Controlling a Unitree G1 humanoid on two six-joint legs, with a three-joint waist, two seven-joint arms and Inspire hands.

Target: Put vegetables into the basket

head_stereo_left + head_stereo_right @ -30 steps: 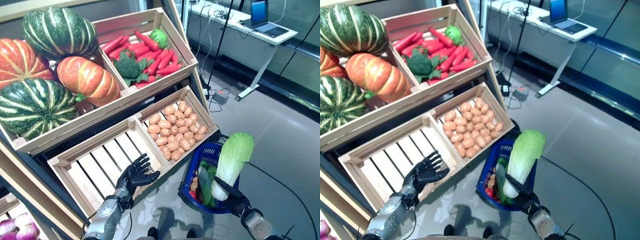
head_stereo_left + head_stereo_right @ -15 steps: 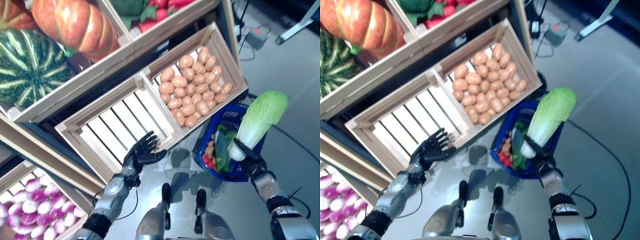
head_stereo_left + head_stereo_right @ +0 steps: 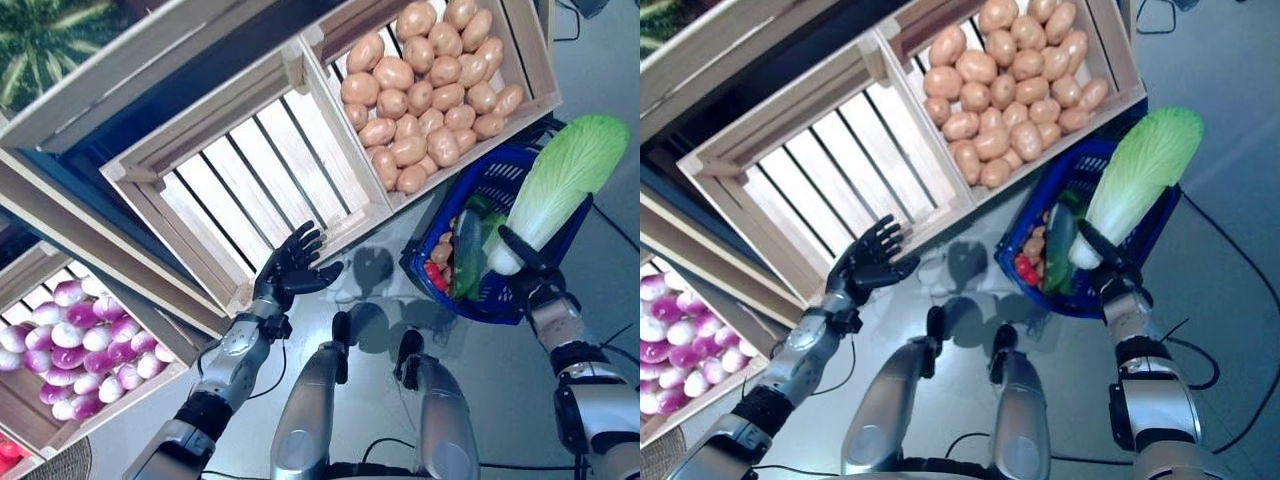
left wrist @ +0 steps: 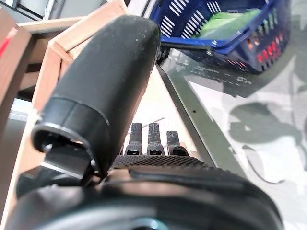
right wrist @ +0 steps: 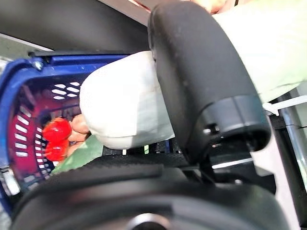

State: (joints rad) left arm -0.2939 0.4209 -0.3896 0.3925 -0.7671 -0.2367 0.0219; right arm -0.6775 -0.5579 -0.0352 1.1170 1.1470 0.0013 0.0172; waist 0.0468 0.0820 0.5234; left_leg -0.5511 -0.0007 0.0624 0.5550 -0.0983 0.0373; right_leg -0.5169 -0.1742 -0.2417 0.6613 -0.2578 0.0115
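Since the earlier frame the view has tipped further down, so most of the pumpkins have left the picture while a crate of purple turnips (image 3: 70, 350) now shows. The right hand (image 3: 527, 272) is clenched round the white base of the napa cabbage (image 3: 560, 180), holding it slanted over the blue basket (image 3: 1035, 228). The left hand (image 3: 290, 272) hovers with fingers spread, just beside the empty slatted crate (image 3: 240, 180) left of the basket.
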